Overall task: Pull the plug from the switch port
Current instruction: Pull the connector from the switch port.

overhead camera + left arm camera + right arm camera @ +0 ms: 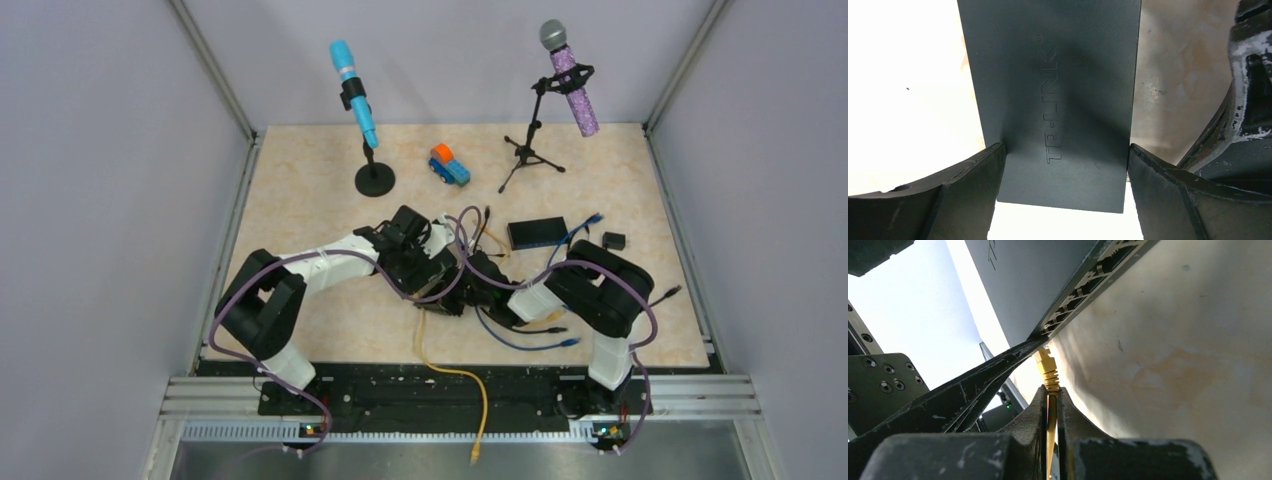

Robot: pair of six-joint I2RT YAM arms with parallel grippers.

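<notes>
Right gripper was clamped tight on the yellow cable, right behind the plug, nice and close! The plug sat with its nose up at the ports along the edge of the switch, the table showing pale beside it; a dark bar crossed in front of the tip, so whether it was seated or already free, I could not tell. Over on the other side, left gripper stood wide astride the switch, both fingers against its long sides, bracing it. Good thing too: that flat box looked light and smooth-cased, the sort that would slide along with any tug if nobody held it. The plug itself looked like small hard plastic, likely with a springy latch tab, and the cable thin, limp and slick, so a grip on the jacket could slip or strain the joint. Best hold, by my reckoning, was the ribbed boot just behind the plug, with the pull straight out along the port line
</notes>
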